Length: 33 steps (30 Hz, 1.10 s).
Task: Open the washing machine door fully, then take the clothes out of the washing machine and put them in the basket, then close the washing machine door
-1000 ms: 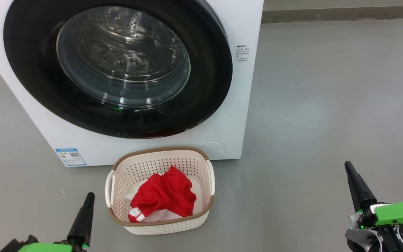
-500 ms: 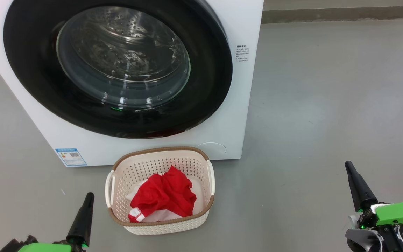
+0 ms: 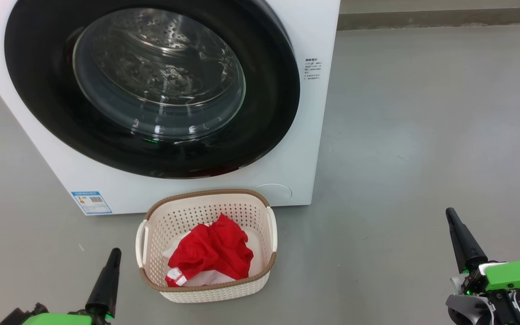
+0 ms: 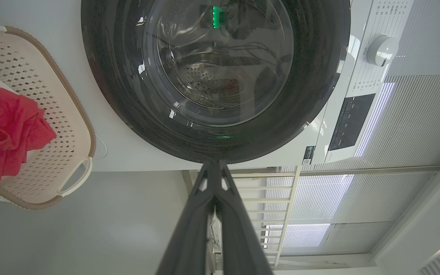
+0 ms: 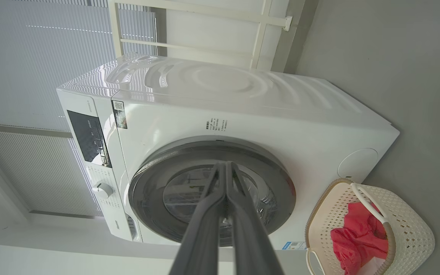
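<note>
The washer (image 3: 314,135) stands before us, its door (image 3: 39,113) flush against the front — shut, we judge. The basket (image 3: 206,194) sits on the floor just before it, clothes (image 3: 210,248) inside. It lies just right of our left gripper (image 3: 114,253), the nearer arm; the right gripper (image 3: 450,214) is well apart. Both pairs of jaws are pressed together, empty — nothing seems left to move.
</note>
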### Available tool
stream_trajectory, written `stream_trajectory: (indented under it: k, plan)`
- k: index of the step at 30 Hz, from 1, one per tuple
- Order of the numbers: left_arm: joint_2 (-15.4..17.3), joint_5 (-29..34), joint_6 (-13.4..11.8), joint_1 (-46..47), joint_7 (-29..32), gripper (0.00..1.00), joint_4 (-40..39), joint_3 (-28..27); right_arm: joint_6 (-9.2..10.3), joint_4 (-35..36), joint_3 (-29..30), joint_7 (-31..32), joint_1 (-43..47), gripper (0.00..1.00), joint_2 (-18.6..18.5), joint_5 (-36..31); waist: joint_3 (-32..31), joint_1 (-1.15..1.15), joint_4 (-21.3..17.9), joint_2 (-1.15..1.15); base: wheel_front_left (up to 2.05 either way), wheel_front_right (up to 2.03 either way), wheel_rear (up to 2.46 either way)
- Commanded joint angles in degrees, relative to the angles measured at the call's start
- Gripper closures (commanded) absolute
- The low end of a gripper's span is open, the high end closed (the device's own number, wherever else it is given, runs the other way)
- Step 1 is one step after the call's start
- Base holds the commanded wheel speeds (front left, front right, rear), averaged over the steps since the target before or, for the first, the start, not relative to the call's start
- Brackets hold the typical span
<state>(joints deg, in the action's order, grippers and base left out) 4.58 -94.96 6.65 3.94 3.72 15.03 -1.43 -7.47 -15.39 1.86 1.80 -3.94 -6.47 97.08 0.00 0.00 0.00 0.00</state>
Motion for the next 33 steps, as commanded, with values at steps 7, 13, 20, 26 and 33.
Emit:
stream_trajectory:
  k: [7,13,20,26,33]
  plan:
    - [0.6,0.2,0.5,2.4,0.3,1.0,-1.2,-2.1,-0.02,1.4,-0.7,0.4,-2.4,1.0,-0.4,-0.3,0.0,0.0,0.0,0.0,0.0,0.0,0.0]
    - [0.5,0.3,0.5,2.4,0.4,1.0,-1.2,-2.1,-0.02,1.4,-0.6,0.5,-2.4,1.0,-0.3,-0.4,0.0,0.0,0.0,0.0,0.0,0.0,0.0]
    - [0.5,0.3,0.5,2.4,0.4,1.0,-1.2,-2.2,-0.02,1.3,-0.6,0.5,-2.4,1.0,-0.3,-0.5,0.0,0.0,0.0,0.0,0.0,0.0,0.0]
    - [0.4,0.4,0.5,2.4,0.5,1.0,-1.2,-2.2,-0.02,1.3,-0.5,0.6,-2.4,1.0,-0.2,-0.5,0.0,0.0,0.0,0.0,0.0,0.0,0.0]
    - [0.4,0.4,0.5,2.4,0.5,1.0,-1.2,-2.3,-0.02,1.3,-0.4,0.6,-2.4,1.0,-0.2,-0.6,0.0,0.0,0.0,0.0,0.0,0.0,0.0]
